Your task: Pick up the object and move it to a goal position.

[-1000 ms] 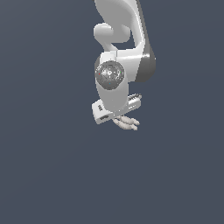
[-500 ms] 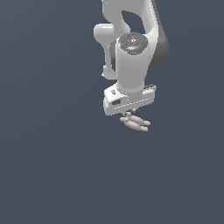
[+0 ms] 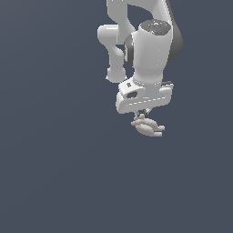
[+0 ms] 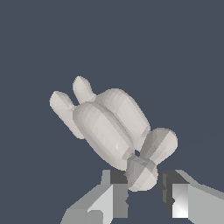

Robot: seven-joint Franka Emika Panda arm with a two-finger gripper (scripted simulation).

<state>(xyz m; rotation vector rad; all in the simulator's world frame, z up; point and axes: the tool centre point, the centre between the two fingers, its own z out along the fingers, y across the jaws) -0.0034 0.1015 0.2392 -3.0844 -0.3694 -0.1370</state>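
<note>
The object (image 3: 148,127) is a small pale beige-grey lump with finger-like bumps. In the exterior view it hangs just under the white hand of my arm. My gripper (image 3: 144,114) points down, and the hand hides most of its fingers there. In the wrist view the object (image 4: 109,127) fills the middle. Its small end lobe sits between my two fingertips (image 4: 142,186). The jaws are closed in on that lobe from both sides. The rest of the object sticks out beyond the fingers.
A plain dark blue-grey background (image 3: 54,173) lies all around. The glossy white arm (image 3: 150,45) rises toward the top of the exterior view. No other objects or goal marker show.
The arm's wrist has turned and the hand has shifted toward the exterior view's right. The object has moved with it, staying under the gripper.
</note>
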